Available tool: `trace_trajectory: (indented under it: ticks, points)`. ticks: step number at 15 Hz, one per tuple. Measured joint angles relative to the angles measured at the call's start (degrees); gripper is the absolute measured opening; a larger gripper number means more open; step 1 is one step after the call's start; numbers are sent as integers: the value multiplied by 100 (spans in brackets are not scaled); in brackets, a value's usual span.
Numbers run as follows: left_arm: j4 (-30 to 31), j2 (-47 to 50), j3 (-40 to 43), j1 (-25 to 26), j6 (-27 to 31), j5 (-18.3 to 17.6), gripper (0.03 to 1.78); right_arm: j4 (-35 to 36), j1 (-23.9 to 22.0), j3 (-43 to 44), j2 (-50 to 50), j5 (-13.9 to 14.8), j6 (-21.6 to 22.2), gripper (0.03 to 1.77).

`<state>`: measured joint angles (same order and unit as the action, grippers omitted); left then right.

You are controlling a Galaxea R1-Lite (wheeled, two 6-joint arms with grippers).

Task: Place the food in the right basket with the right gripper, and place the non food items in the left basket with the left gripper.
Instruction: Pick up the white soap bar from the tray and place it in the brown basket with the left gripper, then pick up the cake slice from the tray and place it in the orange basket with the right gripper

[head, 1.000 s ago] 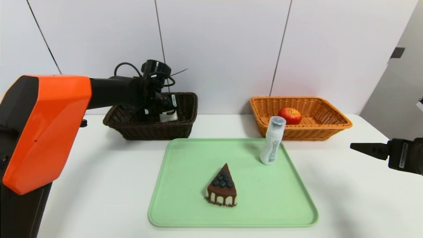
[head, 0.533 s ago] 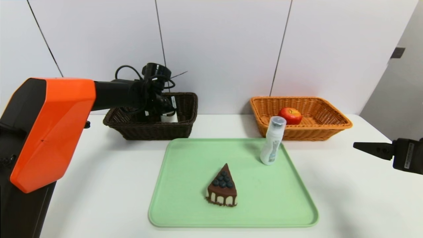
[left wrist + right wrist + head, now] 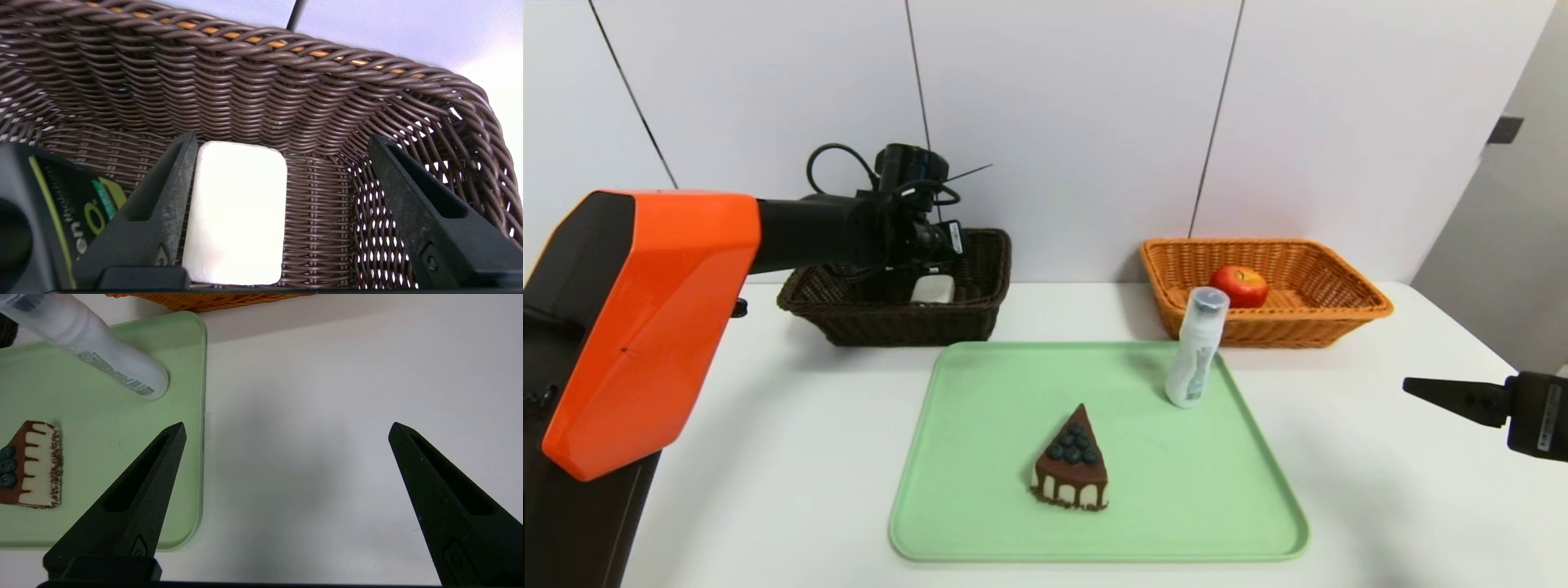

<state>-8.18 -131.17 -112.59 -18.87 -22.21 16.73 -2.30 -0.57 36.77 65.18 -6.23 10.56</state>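
While the white worktop (image 3: 792,425) carries the full set, the items are listed as follows. Rectangular dark brown woven wicker basket (image 3: 907,320), at the far left of the worktop: a white rounded soap bar (image 3: 237,212) is seen lying on its woven floor, with a slim black bottle bearing green lettering (image 3: 53,212) beside it. Left end effector (image 3: 282,143), on the black arm with the glossy orange shell (image 3: 645,327): held inside this basket, its fingers spread apart, one finger (image 3: 163,196) just beside the soap bar, nothing gripped. Rectangular orange-tan woven wicker basket with flared rim (image 3: 1339,314), at the far right: a round red-yellow apple (image 3: 1239,286) is contained. Pale green rectangular plastic tray (image 3: 980,384), between and in front of the baskets: a triangular chocolate cake slice with white drips and dark blueberries on top (image 3: 1072,471) is set near its middle front; a white tube bottle with clear cap (image 3: 1196,347) is stood upright, slightly tilted, at its far right corner. Right end effector (image 3: 286,428), on the all-black arm: held over bare worktop to the right of the tray, fingers wide apart, nothing gripped.
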Motion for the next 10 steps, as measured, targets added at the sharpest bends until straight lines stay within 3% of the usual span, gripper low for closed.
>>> trace_trajectory:
  ticks: [8, 10]
  points:
    - [-1576, 750, 83, -212, 238, 207, 163, 13, 41, 479, -74, -21, 311, 171]
    - [-1681, 951, 99, -318, 290, 234, 165, 30, 50, 501, -68, -24, 254, 171]
